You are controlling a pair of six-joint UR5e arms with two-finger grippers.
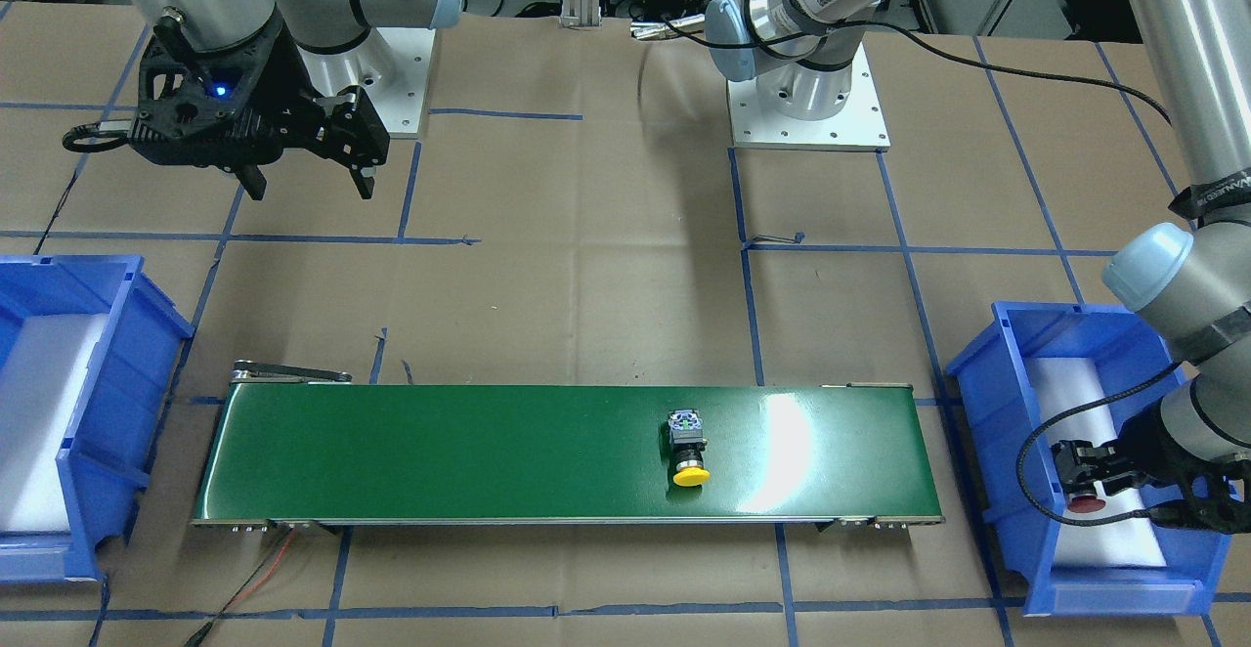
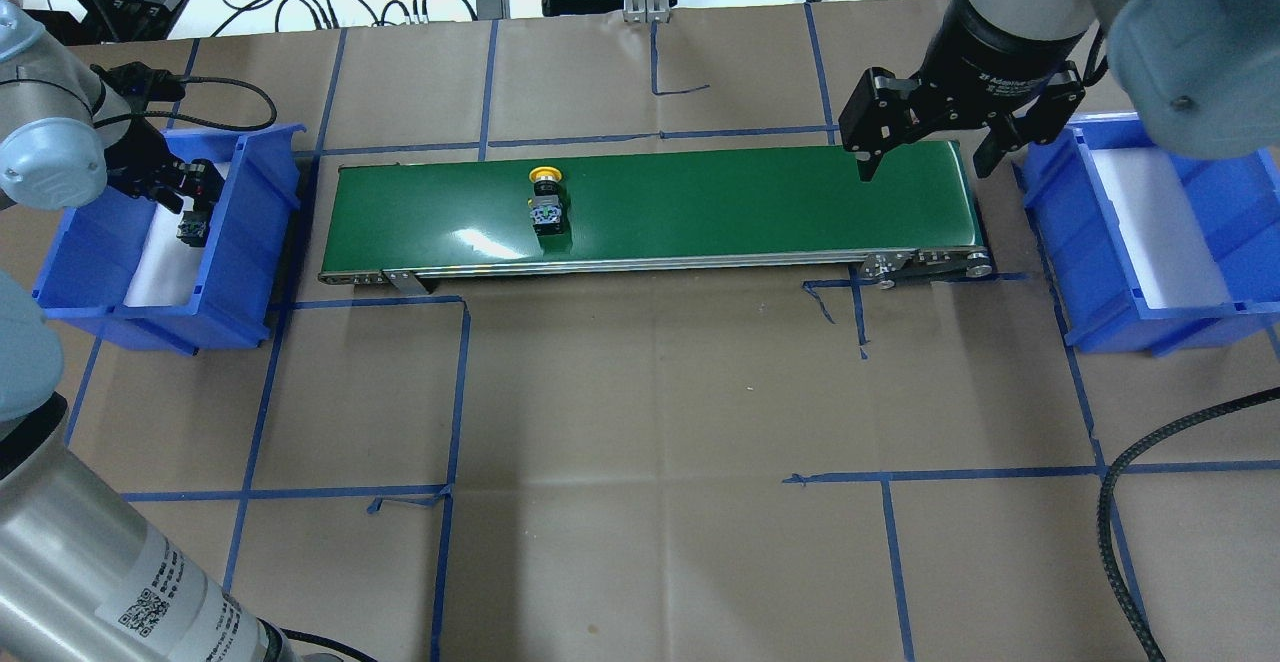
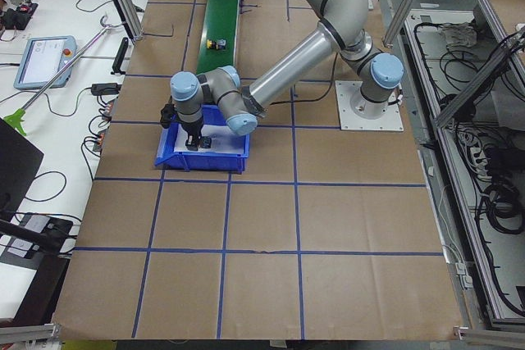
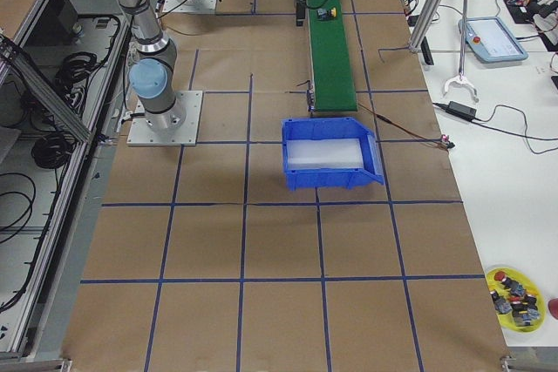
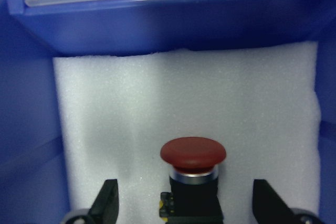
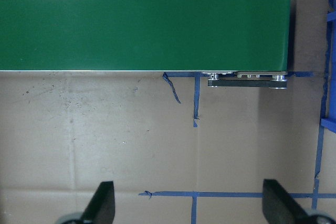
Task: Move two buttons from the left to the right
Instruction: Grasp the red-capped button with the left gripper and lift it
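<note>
**While yellow lies on the belt, red sits between spread fingers**

Left bin (image 2: pixel 250 232), left end of table. The left gripper (image 5: pixel 185 205) is down inside it, fingers spread, one either side of the red button (image 5: pixel 193 153). A gap shows on both sides, so it is not pinching yet. Red lies on its side on the white foam (image 5: pixel 157 103), cap pointing away from the wrist. That puts the black body square between the fingers, which is likely why the approach is lined up this way.

Yellow button (image 1: pixel 689 450) lies on the green conveyor belt (image 1: pixel 469 452), left of mid-length, well apart from both grippers. Judgement: the belt is the bridge, since neither arm looks placed to reach the other's bin.

Right gripper (image 2: pixel 925 160) hangs above the bare table beside the belt's right end, fingers spread, nothing between them. It reads as a catch post, open near the spot where a button would arrive, with the right bin (image 2: pixel 1140 327) just beside. That bin shows foam only, so neither button is delivered.
</note>
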